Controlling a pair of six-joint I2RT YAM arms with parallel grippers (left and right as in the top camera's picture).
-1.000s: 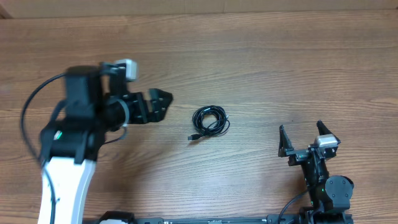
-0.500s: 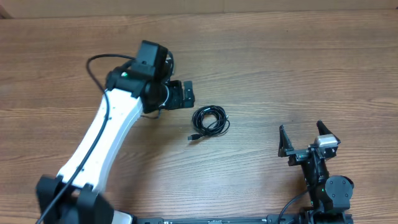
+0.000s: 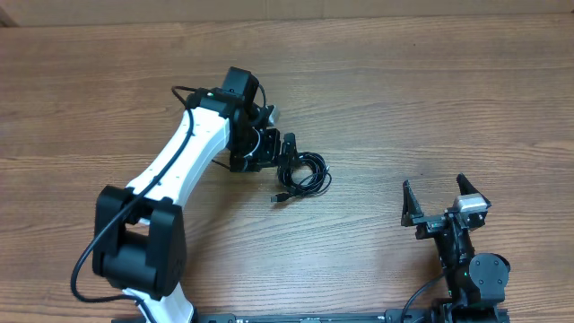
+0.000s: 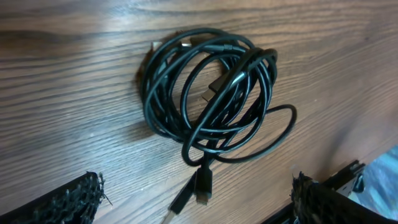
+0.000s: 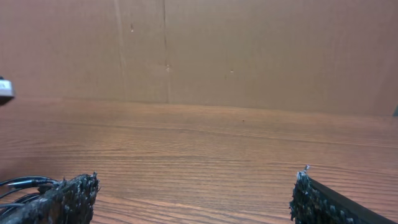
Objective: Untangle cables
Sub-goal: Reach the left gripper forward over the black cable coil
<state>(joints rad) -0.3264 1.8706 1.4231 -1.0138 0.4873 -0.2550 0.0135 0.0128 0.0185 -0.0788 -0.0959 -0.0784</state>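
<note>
On the wooden table (image 3: 404, 99), the left gripper (image 3: 286, 154) hangs with jaws spread wide at the left edge of the coiled black cables (image 3: 305, 174) mid-table, while the right gripper (image 3: 434, 185) sits released near the front right edge.

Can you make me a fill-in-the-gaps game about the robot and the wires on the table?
The coiled cables are ___ in colour.
The left end effector is over them with its fingers ___.
The right end effector, far from the cables, holds ___.
The table is made of ___.
Missing words: black; open; nothing; wood.
</note>
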